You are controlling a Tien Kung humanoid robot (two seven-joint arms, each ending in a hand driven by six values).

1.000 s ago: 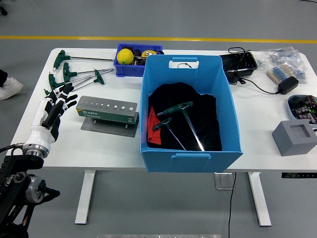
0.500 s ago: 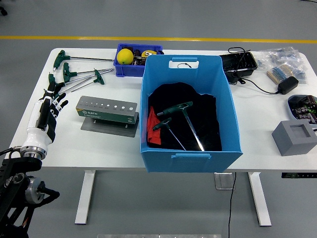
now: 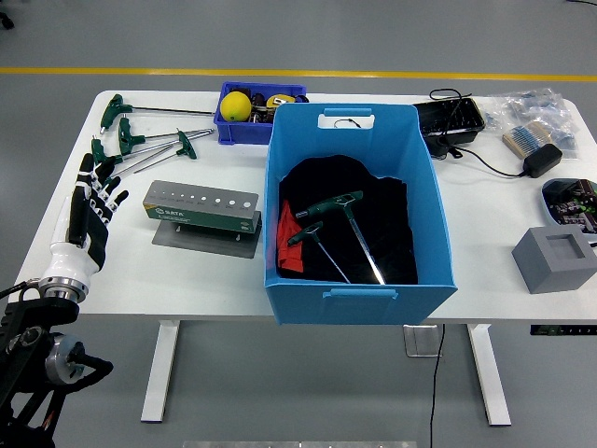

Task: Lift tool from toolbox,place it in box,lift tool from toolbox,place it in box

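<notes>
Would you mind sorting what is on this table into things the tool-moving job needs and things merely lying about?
For the job: T-handle wrenches, tool holder, blue box, left hand.

Lying about: small blue bin, yellow ball, grey block, black adapter.

smooth plastic box (image 3: 424, 224), black cloth (image 3: 373, 205) inside.

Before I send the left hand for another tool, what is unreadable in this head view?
- Right hand: outside the frame.
- Blue box floor: covered by black cloth; anything beneath is hidden.
- Small blue bin: contents too small, partly behind the box wall.
- Left hand: overlaps the nearest T-handle tool; contact unclear.
</notes>
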